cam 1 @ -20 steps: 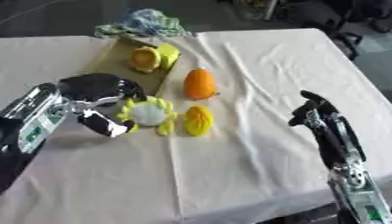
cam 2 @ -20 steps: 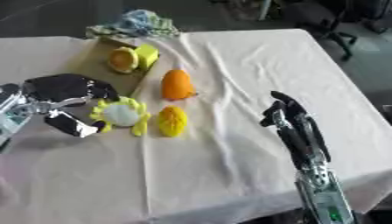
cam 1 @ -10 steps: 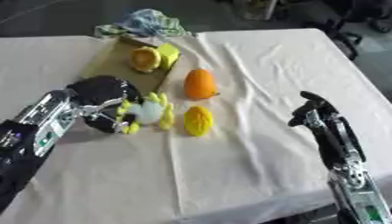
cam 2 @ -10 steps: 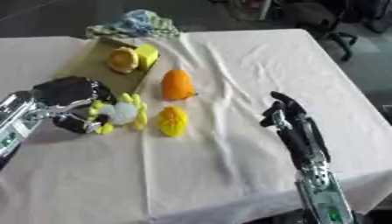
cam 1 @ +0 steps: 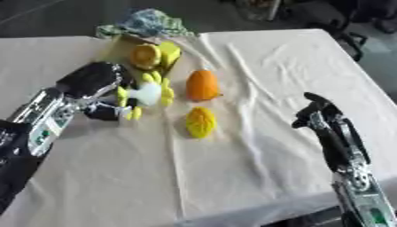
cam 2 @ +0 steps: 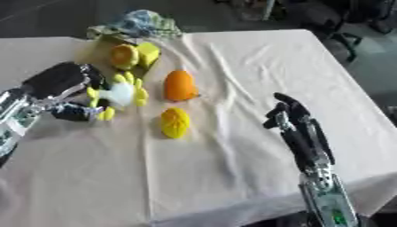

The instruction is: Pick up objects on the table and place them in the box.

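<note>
At nine o'clock on the white cloth (cam 1: 256,177), found the left hand (cam 1: 97,84) closed round a white toy with yellow lobes (cam 1: 147,92), thumb side hidden behind it. Toy held just clear of, or barely on, the cloth; cannot tell which. At eleven o'clock from the toy, noted the shallow cardboard box (cam 1: 124,44), already holding a round yellow-orange item (cam 1: 145,56) and a pale yellow block (cam 1: 170,48). Beyond the box at twelve o'clock, saw a crumpled blue-green cloth bundle (cam 1: 151,22), touching the box's far edge. At three o'clock from the toy, logged an orange fruit (cam 1: 202,85) lying near; at four o'clock, a yellow ridged piece (cam 1: 201,122) flat on the cloth, apart from the fruit. At four o'clock on the table, recorded the right hand (cam 2: 288,116) standing idle, fingers curled inward and holding nothing.

Judged the step in hand: carry the toy to the box. Judged roughly half the items as yet outside it. Recommended lifting the toy well clear before moving toward eleven o'clock, so the lobes do not catch the box's near wall. Advised aiming for the bare near corner rather than on top of the two items inside. Advised keeping the wrist path clear of the orange fruit, likely to roll if nudged. Suggested releasing only once the toy sits over the box floor.
</note>
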### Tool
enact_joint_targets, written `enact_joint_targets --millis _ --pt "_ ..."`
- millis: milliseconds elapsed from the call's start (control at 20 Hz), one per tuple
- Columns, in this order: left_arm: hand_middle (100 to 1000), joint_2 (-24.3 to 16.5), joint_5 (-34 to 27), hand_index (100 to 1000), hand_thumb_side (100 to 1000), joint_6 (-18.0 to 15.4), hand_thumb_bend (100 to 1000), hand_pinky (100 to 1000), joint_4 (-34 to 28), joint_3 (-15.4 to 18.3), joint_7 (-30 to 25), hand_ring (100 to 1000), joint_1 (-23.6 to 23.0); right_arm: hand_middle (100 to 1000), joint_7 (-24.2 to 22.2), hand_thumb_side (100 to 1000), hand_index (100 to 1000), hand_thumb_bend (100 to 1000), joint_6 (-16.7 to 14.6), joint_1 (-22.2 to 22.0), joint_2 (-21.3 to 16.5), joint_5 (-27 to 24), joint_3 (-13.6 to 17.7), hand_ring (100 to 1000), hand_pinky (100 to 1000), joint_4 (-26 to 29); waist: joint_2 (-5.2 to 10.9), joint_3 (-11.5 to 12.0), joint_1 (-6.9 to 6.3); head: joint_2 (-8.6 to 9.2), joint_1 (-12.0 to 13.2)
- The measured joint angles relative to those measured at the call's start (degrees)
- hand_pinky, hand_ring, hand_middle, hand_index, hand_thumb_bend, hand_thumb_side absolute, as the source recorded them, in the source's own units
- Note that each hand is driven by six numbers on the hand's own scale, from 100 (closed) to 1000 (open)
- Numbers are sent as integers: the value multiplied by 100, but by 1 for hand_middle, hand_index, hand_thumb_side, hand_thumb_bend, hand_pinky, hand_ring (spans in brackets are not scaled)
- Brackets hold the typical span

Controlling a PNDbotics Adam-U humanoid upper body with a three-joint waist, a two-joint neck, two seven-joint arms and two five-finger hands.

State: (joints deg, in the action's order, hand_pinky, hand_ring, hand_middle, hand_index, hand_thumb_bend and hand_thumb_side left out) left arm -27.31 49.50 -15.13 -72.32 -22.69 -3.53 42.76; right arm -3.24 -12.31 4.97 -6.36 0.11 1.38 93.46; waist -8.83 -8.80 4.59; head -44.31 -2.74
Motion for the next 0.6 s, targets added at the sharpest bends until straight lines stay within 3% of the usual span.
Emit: enact_joint_targets --millis 300,500,600 --pt "246 276 56 552 214 406 100 431 515 410 -1 242 380 503 -10 605 847 100 8 -17 4 -8 -3 497 556 -18 0 -33 8 0 0" --pt "266 584 384 583 204 451 100 453 1084 593 60 262 438 503 -25 607 847 100 18 -28 5 -22 -22 497 556 -33 0 -69 15 0 6" --pt "321 719 606 632 198 437 100 496 1362 678 134 317 462 503 -30 607 847 100 21 -29 8 -24 -36 497 556 -34 0 -86 15 0 9"
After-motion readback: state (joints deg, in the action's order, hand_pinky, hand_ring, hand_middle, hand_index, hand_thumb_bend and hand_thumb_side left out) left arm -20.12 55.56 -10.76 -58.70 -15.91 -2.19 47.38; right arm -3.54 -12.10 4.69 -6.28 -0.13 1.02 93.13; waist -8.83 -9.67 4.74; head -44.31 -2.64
